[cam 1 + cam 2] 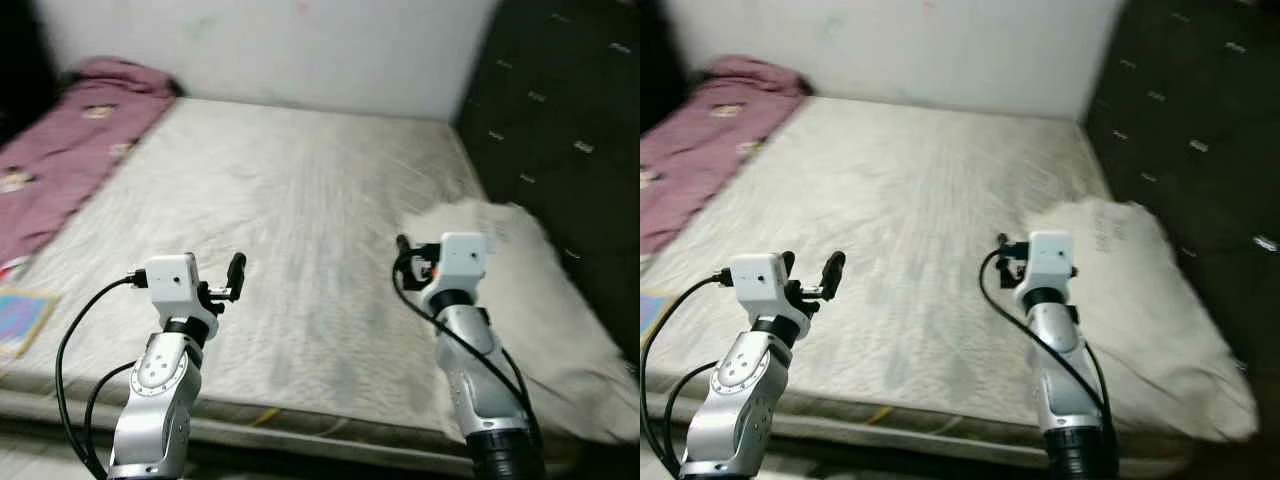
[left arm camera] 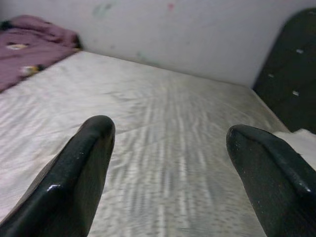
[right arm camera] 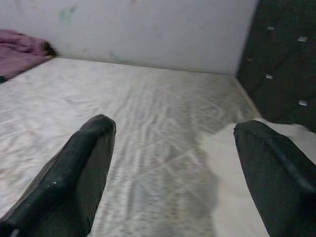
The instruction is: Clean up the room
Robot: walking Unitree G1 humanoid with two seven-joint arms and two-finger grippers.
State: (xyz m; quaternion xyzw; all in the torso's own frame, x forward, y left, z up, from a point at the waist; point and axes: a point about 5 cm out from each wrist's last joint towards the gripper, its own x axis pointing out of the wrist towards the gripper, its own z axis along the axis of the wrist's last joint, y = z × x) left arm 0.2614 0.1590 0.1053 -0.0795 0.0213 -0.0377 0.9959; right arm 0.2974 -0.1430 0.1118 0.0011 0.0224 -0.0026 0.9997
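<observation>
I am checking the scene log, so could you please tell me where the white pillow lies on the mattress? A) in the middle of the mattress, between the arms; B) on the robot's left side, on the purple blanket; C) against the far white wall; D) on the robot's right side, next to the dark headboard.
D: the white pillow lies at the mattress's right edge beside the dark headboard, while the purple blanket is on the left.

Both arms are held forward, with the left gripper and right gripper spread wide, empty.
</observation>
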